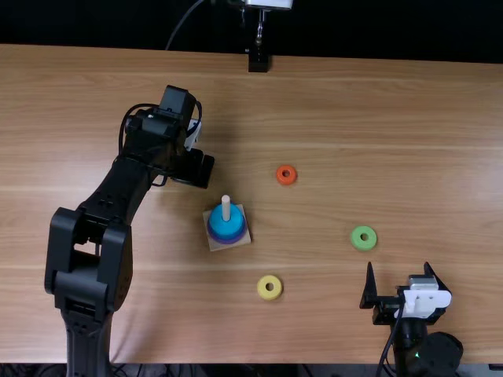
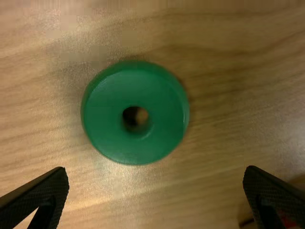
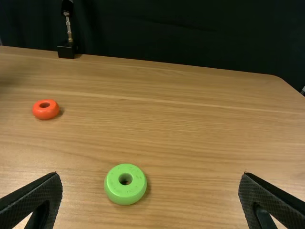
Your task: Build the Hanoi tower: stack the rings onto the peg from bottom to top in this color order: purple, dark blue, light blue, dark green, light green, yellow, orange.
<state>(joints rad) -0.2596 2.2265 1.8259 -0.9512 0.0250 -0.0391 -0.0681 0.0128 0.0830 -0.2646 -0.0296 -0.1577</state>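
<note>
My left gripper (image 1: 193, 168) is low over the table, behind and left of the square base (image 1: 240, 239). In the left wrist view the left gripper (image 2: 156, 172) stands open, a dark green ring (image 2: 159, 136) flat on the table between and beyond its fingers, not held. On the peg (image 1: 225, 206), a light blue ring (image 1: 226, 226) tops a darker blue-purple stack. My right gripper (image 1: 398, 269) is open and empty at the near right; in its wrist view the right gripper (image 3: 150, 177) has a light green ring (image 3: 125, 184) and an orange ring (image 3: 45, 109) beyond it.
A yellow ring (image 1: 269, 287) lies on the near side, right of the base. The light green ring (image 1: 363, 238) is in front of the right gripper. A black stand (image 1: 258, 60) is at the table's far edge.
</note>
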